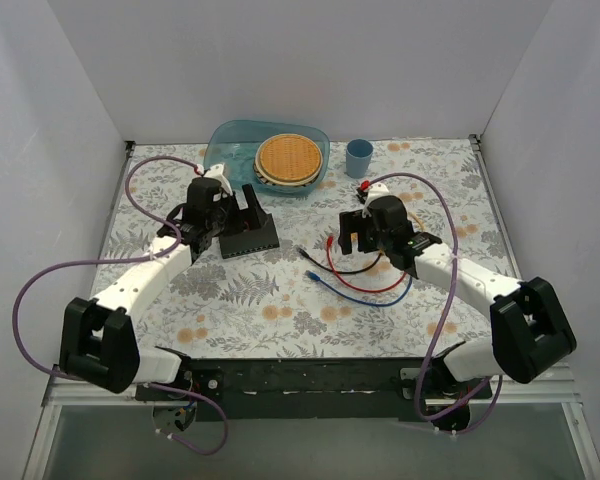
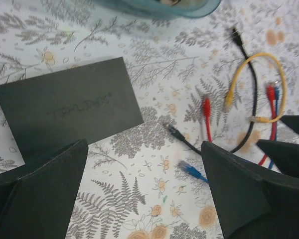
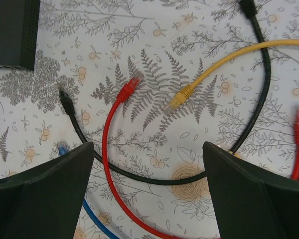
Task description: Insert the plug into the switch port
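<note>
Looping slim cables (image 3: 103,149) beside matte-black rectangular switch (image 2: 70,107)

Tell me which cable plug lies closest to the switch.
The black plug, just off the switch's corner; the red plug, yellow plug and blue plug lie farther away.

The desk (image 1: 280,320) is patterned in white with grey ferns and orange flowers. The switch (image 2: 65,107) is matte black. A red cable (image 3: 109,129), a yellow cable (image 3: 214,67), a black cable (image 3: 159,181) and a blue cable (image 2: 192,171) are seen. Near the far edge, a translucent teal bowl (image 1: 230,145), a tan woven disc (image 1: 288,157) and a blue cup (image 1: 359,157) are shown.
</note>
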`<state>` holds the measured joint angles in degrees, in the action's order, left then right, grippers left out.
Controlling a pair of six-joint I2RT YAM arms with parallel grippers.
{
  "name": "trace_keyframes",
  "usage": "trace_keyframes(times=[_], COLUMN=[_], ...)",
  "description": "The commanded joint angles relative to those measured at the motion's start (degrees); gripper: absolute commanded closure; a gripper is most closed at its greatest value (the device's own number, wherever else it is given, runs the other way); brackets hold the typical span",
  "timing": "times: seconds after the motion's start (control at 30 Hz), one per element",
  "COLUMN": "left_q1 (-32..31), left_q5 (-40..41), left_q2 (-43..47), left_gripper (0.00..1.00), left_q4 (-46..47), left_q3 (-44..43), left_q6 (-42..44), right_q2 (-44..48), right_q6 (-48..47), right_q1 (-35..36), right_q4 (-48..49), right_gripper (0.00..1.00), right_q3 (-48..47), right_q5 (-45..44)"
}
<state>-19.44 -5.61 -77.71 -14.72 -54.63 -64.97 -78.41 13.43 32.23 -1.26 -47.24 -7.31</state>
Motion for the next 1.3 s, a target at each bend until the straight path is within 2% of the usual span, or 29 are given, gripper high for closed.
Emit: trace_keyframes(times=[0.0,0.1,0.37,0.53,0.7,0.73,0.77,0.8,0.87,1.0,1.17,1.27], left_q1=[0.19,0.19,0.19,0.19,0.19,0.19,0.19,0.19,0.19,0.19,0.19,0.11], left_q5=[3.74,9.47,9.65,6.31,7.54,7.19,7.80,7.72,6.76,2.98,-3.96,-11.42], left_q2=[4.68,4.67,6.08,6.26,7.13,7.48,8.18,8.63,9.24,10.47,9.95,9.07], left_gripper=[0.02,0.02,0.02,0.02,0.02,0.02,0.02,0.02,0.02,0.02,0.02,0.02], left_q4=[0.67,-3.12,-2.59,-1.89,-1.45,-1.19,-1.10,-0.84,-0.40,1.62,5.13,10.40], left_q3=[-1.00,-2.32,-1.09,-0.83,-0.13,0.40,0.58,0.75,1.28,2.07,2.86,4.35], left_q6=[-1.12,-1.92,-1.74,-0.16,-0.77,-0.69,-0.77,-0.77,-0.51,-0.51,-4.71,-9.01], right_q2=[-3.41,-6.92,-18.35,-23.45,-26.35,-26.53,-26.53,-25.83,-24.34,-16.72,-5.19,0.18], right_q6=[1.60,2.65,4.59,5.11,4.94,4.85,4.59,4.59,4.06,1.17,-4.28,-5.34], right_q1=[1.43,2.40,4.68,5.92,6.27,6.18,6.27,6.27,6.44,6.71,7.06,7.41], right_q4=[0.37,0.03,-3.39,-5.24,-6.30,-6.74,-7.00,-7.00,-5.70,-1.30,13.10,16.90], right_gripper=[0.04,0.09,0.30,0.39,0.52,0.57,0.74,0.84,0.99,0.99,0.99,0.99], right_q3=[-3.64,-6.01,-13.48,-15.07,-15.42,-15.68,-15.77,-15.69,-14.81,-12.18,-2.36,0.83], right_q5=[2.21,3.53,4.50,2.57,1.60,1.42,1.34,1.33,2.56,6.95,23.00,27.77])
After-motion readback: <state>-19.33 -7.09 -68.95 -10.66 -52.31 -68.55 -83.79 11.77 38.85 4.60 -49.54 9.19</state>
